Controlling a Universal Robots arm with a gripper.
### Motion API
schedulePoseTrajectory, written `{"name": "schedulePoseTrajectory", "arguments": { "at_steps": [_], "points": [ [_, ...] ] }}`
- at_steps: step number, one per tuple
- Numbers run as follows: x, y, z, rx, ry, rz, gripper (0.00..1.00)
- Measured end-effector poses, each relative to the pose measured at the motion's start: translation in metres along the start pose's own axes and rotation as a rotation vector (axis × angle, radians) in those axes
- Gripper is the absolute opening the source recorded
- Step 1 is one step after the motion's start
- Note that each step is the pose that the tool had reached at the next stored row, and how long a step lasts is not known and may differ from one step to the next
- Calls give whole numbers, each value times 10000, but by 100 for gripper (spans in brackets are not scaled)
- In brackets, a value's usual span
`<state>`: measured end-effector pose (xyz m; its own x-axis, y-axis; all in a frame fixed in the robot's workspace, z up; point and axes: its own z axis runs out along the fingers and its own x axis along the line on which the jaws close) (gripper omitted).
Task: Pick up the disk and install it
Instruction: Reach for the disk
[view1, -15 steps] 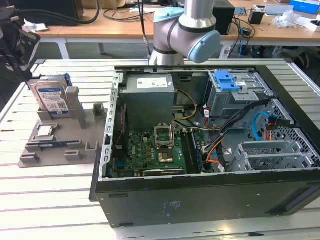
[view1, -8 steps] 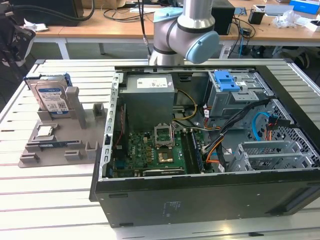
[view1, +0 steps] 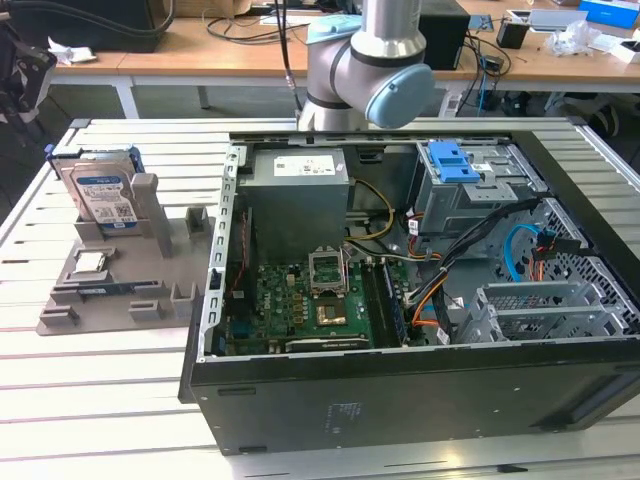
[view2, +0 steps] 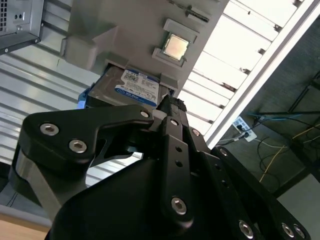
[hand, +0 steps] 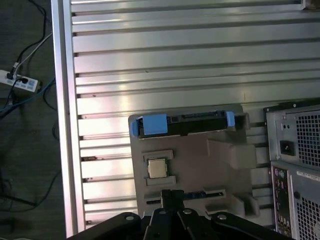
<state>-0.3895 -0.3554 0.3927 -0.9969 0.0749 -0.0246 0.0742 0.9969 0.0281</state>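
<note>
- The disk (view1: 100, 195) stands on edge, leaning back in a slot at the far end of the grey holder tray (view1: 110, 305). The tray sits on the slatted aluminium table (view1: 100, 400), to the exterior view's left of the open computer case (view1: 400, 400).
- In the second wrist view the disk's (view2: 132, 87) labelled face and a corner of its blue frame show. In the first wrist view it is edge-on (hand: 182, 124), with a blue frame end at either side.
- A small processor chip (hand: 157, 168) lies flat in its own tray pocket, between the disk and the gripper (hand: 172, 194) in the first wrist view.
- Gripper: fingertips pressed together with nothing between them. It hangs over the tray and is apart from the disk.
- In the second wrist view the gripper's tip (view2: 170, 104) overlaps the disk's corner, but I judge that to be line of sight, not contact.
- Progress: nothing done. The disk is not gripped and not lifted, so both pick-up and installation remain.
- In the case, a drive cage carrying a light-blue bracket (view1: 452, 160) sits at the far side. I cannot tell which bay is meant for the disk.
- Hidden or unclear: the disk's lower edge is inside the slot, and its connector side cannot be made out. The robot arm (view1: 370, 60) is cut off by the exterior view's upper edge. How high the fingertips sit above the tray cannot be told.
</note>
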Motion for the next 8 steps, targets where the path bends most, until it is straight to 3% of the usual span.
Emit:
{"name": "schedulePoseTrajectory", "arguments": {
  "at_steps": [5,6,8],
  "points": [
    [110,50,1,93,-7,-1,11],
    [130,58,2,134,-11,-3,11],
    [152,97,4,304,-22,-8,11]
  ]
}}
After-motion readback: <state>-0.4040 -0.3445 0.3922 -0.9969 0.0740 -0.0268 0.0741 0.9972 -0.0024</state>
